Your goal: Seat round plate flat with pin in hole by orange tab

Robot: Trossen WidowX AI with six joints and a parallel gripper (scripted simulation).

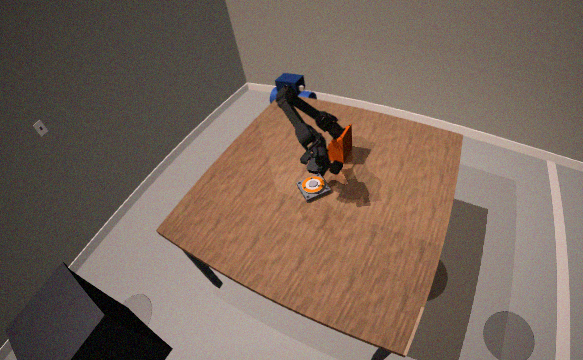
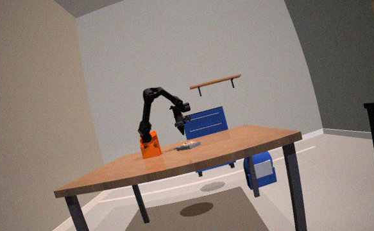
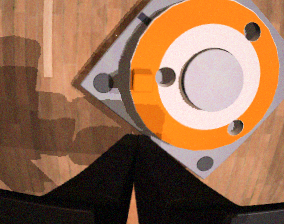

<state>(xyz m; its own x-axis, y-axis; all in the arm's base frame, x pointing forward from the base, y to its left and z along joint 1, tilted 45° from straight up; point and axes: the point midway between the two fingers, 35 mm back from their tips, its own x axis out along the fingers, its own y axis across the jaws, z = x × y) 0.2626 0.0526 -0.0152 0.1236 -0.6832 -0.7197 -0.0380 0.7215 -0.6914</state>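
Observation:
The round orange plate [image 1: 313, 191] [image 2: 188, 143] [image 3: 268, 70] with a white inner ring sits around the grey post [image 3: 213, 80] on the square grey base [image 1: 308, 198] [image 2: 190, 147] [image 3: 188, 156]. Its orange tab [image 3: 142, 80] and the hole beside it [image 3: 166, 76] face the left corner of the base in the wrist view. A dark shadow under the plate's left rim suggests that this side is raised. The pin cannot be made out. My gripper [image 2: 183, 133] [image 3: 135, 144] is shut and empty, above the base's near edge, apart from the plate.
The orange block [image 1: 340, 146] [image 2: 151, 145] stands on the wooden table [image 1: 251, 210] [image 2: 238, 141] at the arm's foot. A small dark block [image 3: 143, 18] shows at the base's upper left edge. A blue chair [image 2: 206, 120] stands behind the table.

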